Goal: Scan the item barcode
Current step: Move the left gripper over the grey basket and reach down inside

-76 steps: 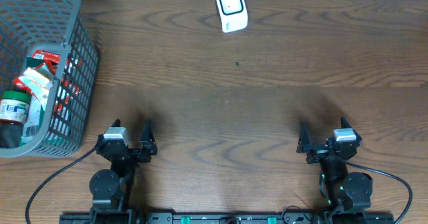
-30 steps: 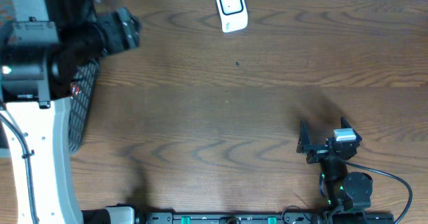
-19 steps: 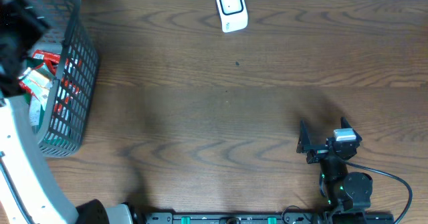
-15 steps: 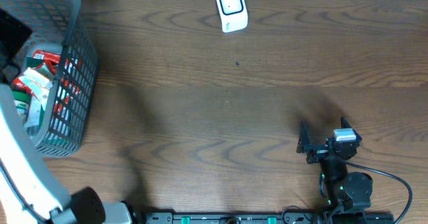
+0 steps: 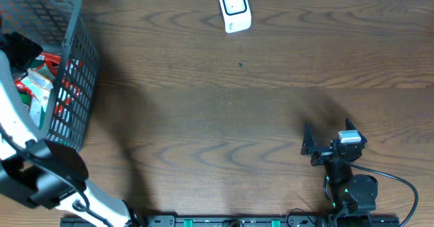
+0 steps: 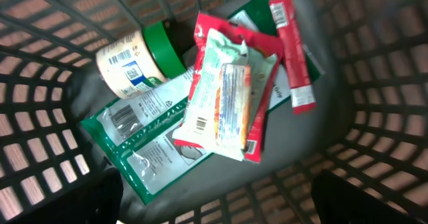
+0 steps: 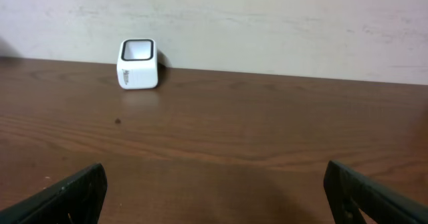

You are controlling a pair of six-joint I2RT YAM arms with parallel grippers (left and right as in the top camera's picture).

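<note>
Several items lie in the grey basket (image 5: 76, 71) at the table's left edge. In the left wrist view they are a green-lidded jar (image 6: 134, 62) with a barcode label, a green packet (image 6: 144, 147), a red-and-white packet (image 6: 227, 100) on top, and a red stick pack (image 6: 291, 53). My left gripper (image 6: 217, 204) hangs open above them, touching nothing; in the overhead view it (image 5: 19, 49) is over the basket. The white scanner (image 5: 234, 9) stands at the far edge of the table. My right gripper (image 5: 328, 135) rests open near the front right, with nothing between its fingers.
The basket's mesh walls (image 6: 374, 83) close in on the left gripper on all sides. The left arm (image 5: 41, 176) reaches from the front edge to the basket. In the right wrist view the scanner (image 7: 138, 63) stands far ahead against a pale wall.
My left arm has lifted from its rest at the front of the table and swung over the basket, and its gripper now looks down on the items. The right arm has not moved.
</note>
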